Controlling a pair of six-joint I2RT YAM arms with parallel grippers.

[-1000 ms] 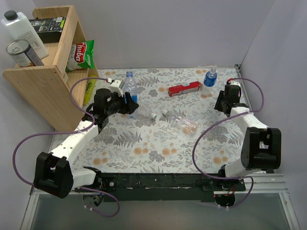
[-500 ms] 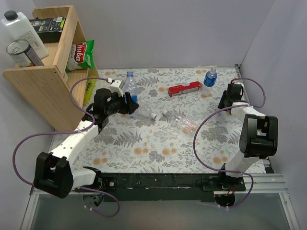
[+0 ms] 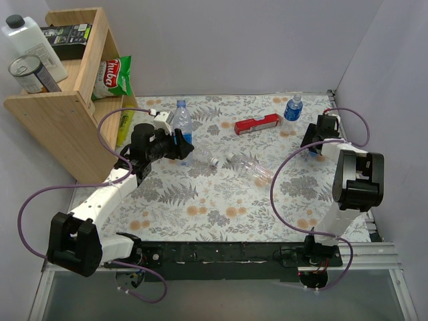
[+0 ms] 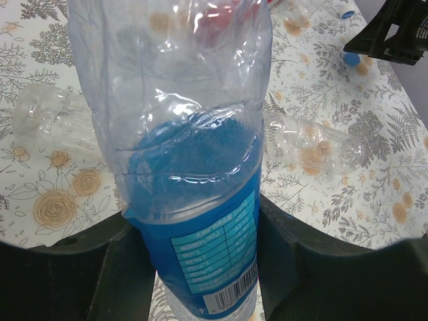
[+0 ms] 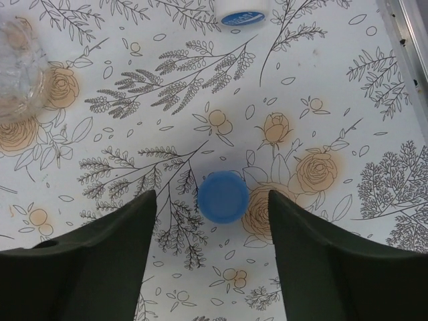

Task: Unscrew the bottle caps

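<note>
One blue cap [image 5: 223,196] is lying loose on the table [image 5: 334,80], mid-frame, since the right gripper [image 5: 210,195] is just spreading open, so that cap looks done. The left gripper [image 4: 194,231] is pinching a bottle [image 4: 190,154].

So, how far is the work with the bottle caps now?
Done: one blue cap lies loose on the table under the open right gripper. In hand: the left gripper is shut on an upright blue-labelled bottle; its top is unclear. Left: one lying clear bottle and a second clear bottle beside it both seem capped.
</note>
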